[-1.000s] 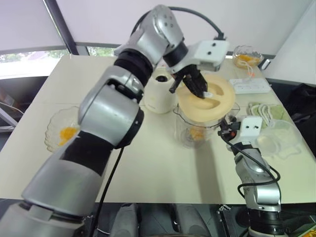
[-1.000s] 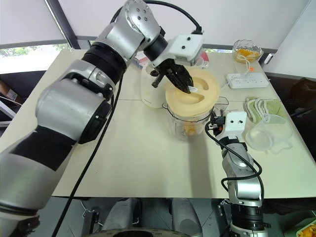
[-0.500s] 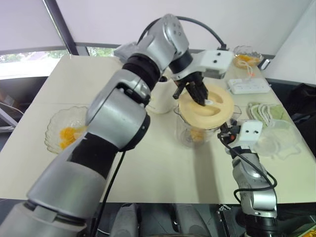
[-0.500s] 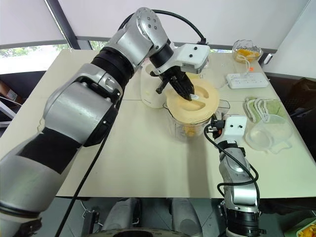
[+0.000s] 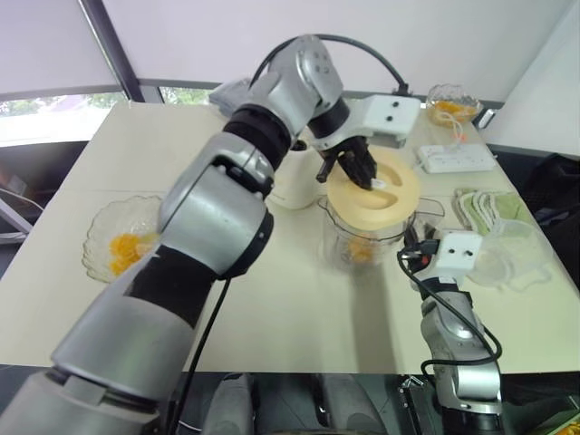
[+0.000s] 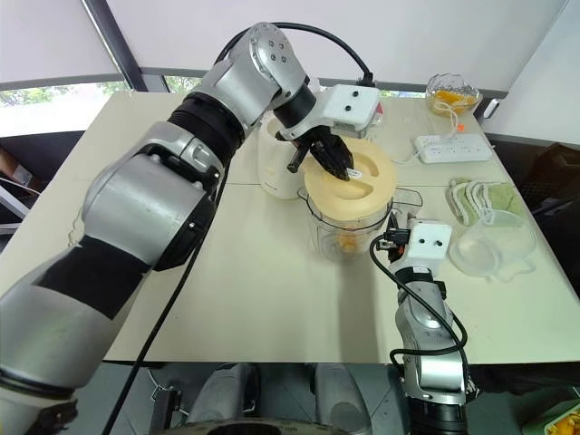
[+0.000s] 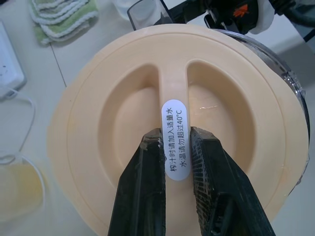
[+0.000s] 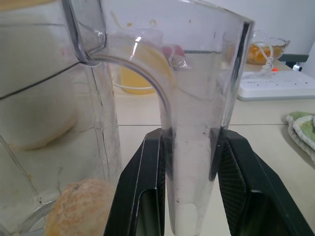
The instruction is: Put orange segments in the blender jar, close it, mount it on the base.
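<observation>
While the clear blender jar [image 6: 349, 227] stands near the middle of the pale counter [image 6: 272, 299], a round cream lid [image 6: 362, 186] rests on its mouth. It looks slightly tilted, and whether it is fully seated is hard to tell. The left jaws reach in from the far left and are pinched narrow on the raised ridge [image 7: 173, 83] across the lid's middle. One black finger [image 7: 142, 196] presses each side of it, beside a white label [image 7: 174, 142] stuck on top. The right jaws come up from the near right and are clamped on the jar's clear handle [image 8: 192, 147], a finger against either side. Orange segments [image 6: 346, 241] lie at the bottom of the jar. The cream blender base [image 6: 275, 177] stands just beyond the jar to its left, and the jar is beside it, not on it. Well apart, at the counter's left edge, a glass dish [image 5: 95, 227] holds more orange pieces [image 5: 127, 246]. At the far right are a small glass bowl [image 6: 450, 92] of orange fruit and a white power strip [image 6: 453, 147]. Nearer, to the right of the jar, lie a folded green and white cloth [image 6: 476, 199] and a clear plastic container [image 6: 494, 249].
</observation>
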Controlling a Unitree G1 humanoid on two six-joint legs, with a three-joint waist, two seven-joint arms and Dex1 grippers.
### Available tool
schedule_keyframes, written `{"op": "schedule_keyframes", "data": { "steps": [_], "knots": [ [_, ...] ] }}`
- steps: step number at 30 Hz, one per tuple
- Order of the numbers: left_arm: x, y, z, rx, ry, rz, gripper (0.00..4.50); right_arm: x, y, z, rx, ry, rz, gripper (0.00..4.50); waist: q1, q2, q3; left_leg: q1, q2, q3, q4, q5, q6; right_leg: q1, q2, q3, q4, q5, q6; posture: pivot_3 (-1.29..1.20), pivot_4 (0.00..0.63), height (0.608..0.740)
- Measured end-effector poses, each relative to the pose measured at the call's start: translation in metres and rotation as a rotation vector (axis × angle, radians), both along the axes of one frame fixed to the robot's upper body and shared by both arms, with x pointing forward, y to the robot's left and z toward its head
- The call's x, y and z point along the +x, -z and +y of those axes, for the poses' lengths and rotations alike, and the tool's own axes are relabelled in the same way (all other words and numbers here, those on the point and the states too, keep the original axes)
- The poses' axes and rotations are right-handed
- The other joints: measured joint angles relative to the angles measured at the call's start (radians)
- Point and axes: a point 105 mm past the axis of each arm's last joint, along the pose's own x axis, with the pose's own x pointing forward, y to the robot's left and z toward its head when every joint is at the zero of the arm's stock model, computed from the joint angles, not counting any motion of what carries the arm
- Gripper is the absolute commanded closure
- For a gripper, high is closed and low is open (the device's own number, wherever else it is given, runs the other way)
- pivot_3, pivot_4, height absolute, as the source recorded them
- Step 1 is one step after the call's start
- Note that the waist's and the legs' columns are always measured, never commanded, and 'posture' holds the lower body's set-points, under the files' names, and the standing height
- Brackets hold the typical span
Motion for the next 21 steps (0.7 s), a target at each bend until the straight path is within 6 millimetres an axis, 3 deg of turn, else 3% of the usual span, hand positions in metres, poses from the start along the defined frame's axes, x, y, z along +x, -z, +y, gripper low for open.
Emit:
{"op": "schedule_keyframes", "data": {
  "steps": [21],
  "knots": [
    [-0.0094,0.0026,0.0047,-0.027,0.115,0.051,4.32,-0.004,0.0003,0.0046,-0.006,-0.001,0.0,3.51,-0.001,0.0,0.0,0.003,0.0,0.0,0.0,0.0,0.0,0.003,0.0,0.0,0.0,0.0,-0.001,0.0,0.15,0.74]
  ]
}}
